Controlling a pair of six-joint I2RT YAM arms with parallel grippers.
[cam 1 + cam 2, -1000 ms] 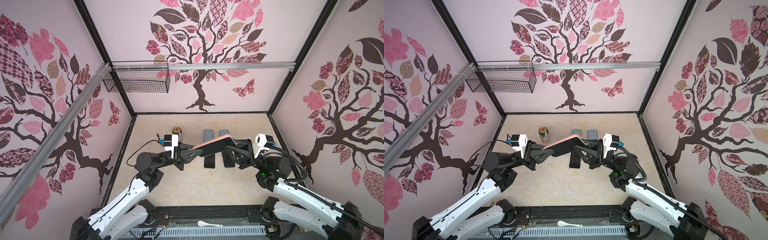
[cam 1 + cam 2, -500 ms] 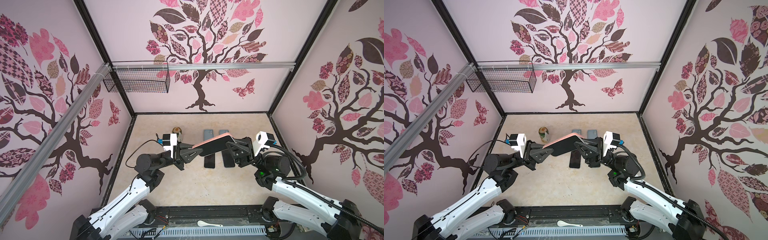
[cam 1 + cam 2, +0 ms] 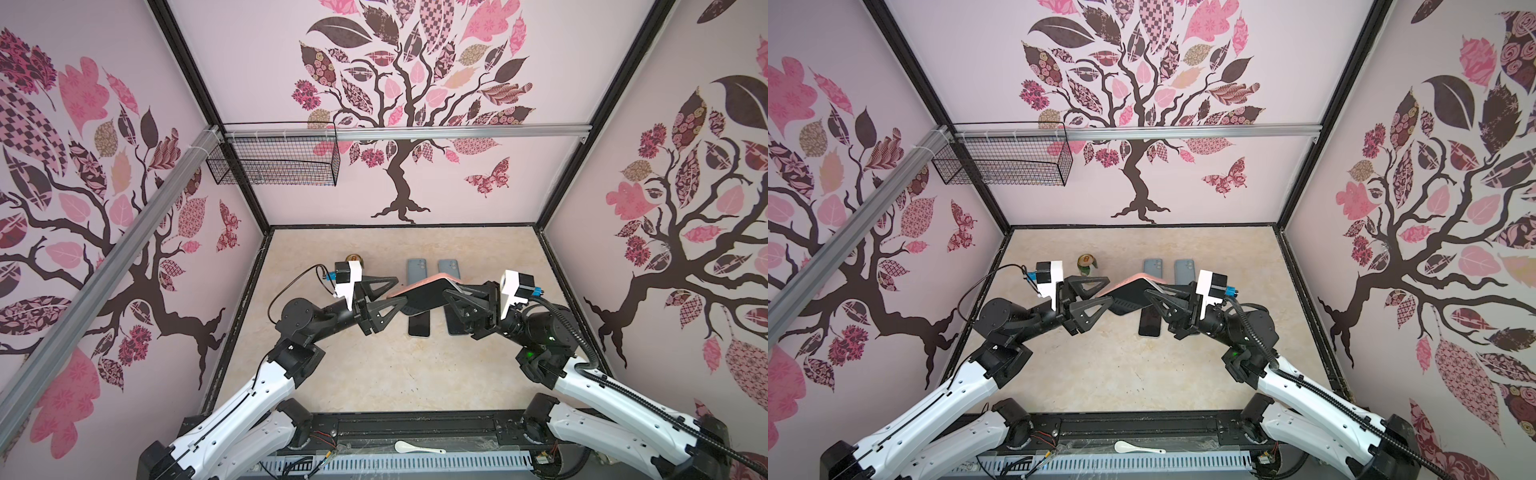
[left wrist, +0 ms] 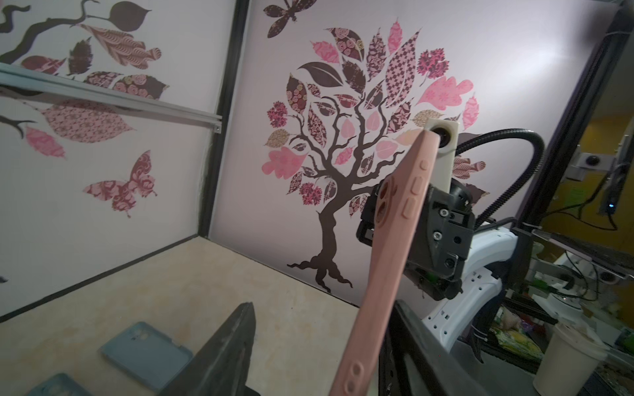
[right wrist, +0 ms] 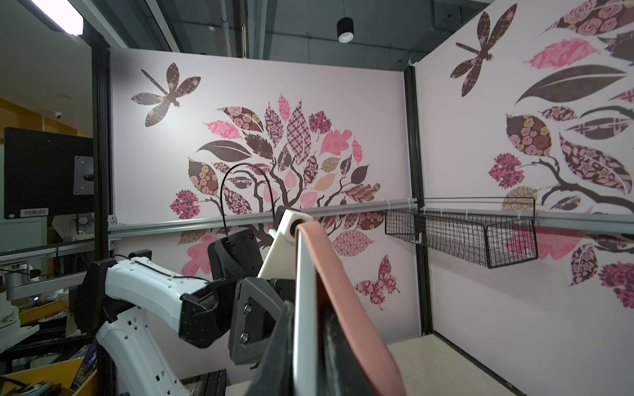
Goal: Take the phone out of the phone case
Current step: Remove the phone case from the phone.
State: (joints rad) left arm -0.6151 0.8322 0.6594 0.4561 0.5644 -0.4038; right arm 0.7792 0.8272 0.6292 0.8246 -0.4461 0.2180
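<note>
The phone (image 3: pixel 424 300), dark with a silver rim, hangs tilted in the air above the table's middle, partly inside its pink phone case (image 3: pixel 419 286). My right gripper (image 3: pixel 448 296) is shut on the phone (image 5: pixel 303 308); one finger sits between the phone and the case (image 5: pixel 343 301), which is peeled away on that side. My left gripper (image 4: pixel 322 305) stands open around the case's other end; the case (image 4: pixel 387 260) lies close to one finger and apart from the other. Both top views show the same, with the left gripper (image 3: pixel 1106 293) and the right gripper (image 3: pixel 1148 297) facing each other.
Two blue-grey cases (image 3: pixel 417 268) (image 3: pixel 449 267) lie on the table behind the grippers, with two bare black phones (image 3: pixel 418 326) (image 3: pixel 455 326) below them. A small can (image 3: pixel 1086 264) stands at the back left. A wire basket (image 3: pixel 274 164) hangs on the back rail. A white spoon (image 3: pixel 417 448) lies on the front rail.
My left gripper has opened and let go of the case's end. My right gripper closed tighter and still holds the phone in about the same place.
</note>
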